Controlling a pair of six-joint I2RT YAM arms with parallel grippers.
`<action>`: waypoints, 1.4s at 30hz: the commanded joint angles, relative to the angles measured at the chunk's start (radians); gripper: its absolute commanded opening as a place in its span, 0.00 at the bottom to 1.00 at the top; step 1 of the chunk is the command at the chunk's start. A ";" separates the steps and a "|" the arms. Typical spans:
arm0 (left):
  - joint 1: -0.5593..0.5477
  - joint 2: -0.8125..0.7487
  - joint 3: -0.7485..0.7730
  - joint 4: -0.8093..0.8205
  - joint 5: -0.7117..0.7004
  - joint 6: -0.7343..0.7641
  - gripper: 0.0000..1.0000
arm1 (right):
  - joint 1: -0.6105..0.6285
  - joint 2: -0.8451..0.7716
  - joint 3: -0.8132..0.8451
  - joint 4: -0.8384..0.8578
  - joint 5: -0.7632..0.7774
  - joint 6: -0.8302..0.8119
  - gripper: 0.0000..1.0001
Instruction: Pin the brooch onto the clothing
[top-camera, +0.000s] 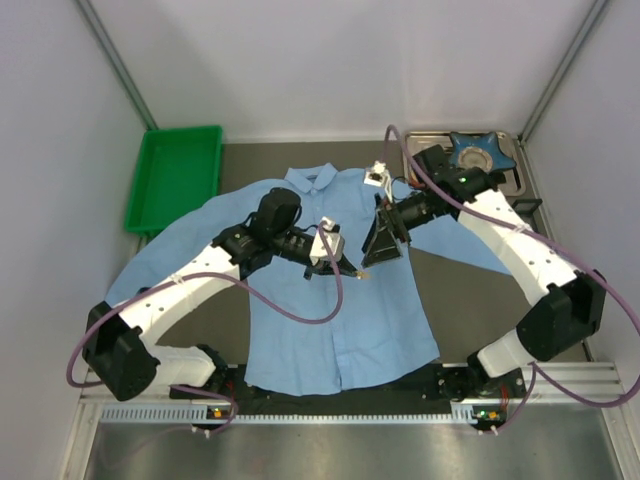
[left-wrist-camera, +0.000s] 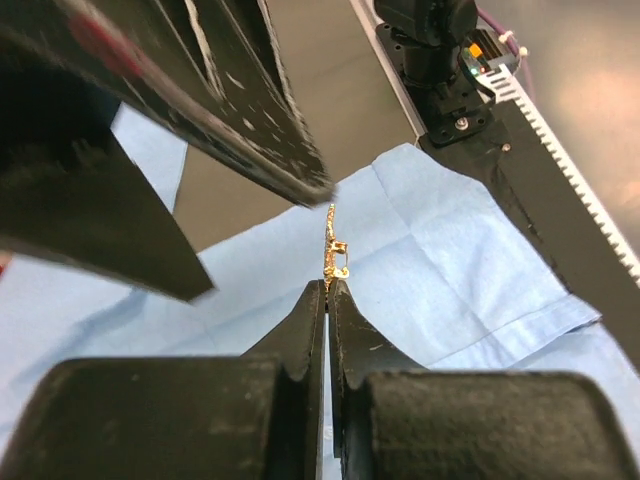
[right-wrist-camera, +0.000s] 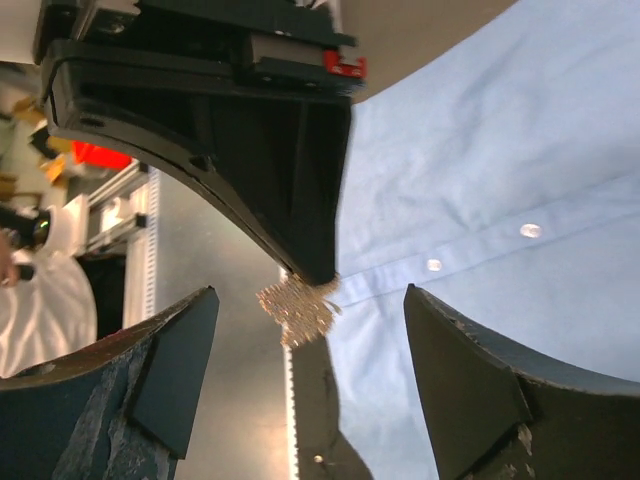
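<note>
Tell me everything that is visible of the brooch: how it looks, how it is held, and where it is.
The brooch is a tiny gold and pale ornament with an irregular, grainy, flower-like face; it looks like metal. In the left wrist view it shows edge-on, thin and upright. The left gripper is shut on one edge of it, and nothing else clearly touches it. It is held in the air above the light blue shirt, just beyond the fingertips of the open right gripper. It is not yet pinned.

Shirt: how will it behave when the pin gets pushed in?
Probably floppy: the shirt lies flat, showing fold creases, so it would likely dimple or bunch under the brooch. It may also slide, since nothing visibly holds it to the table.
</note>
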 joint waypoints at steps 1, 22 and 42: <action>0.025 -0.017 0.016 0.162 -0.067 -0.441 0.00 | -0.090 -0.063 0.082 0.005 0.048 -0.042 0.75; 0.117 0.030 -0.122 0.716 -0.090 -1.422 0.00 | -0.061 -0.203 -0.021 0.260 0.174 0.163 0.51; 0.120 0.035 -0.136 0.752 -0.068 -1.440 0.00 | 0.011 -0.154 -0.004 0.289 0.317 0.182 0.26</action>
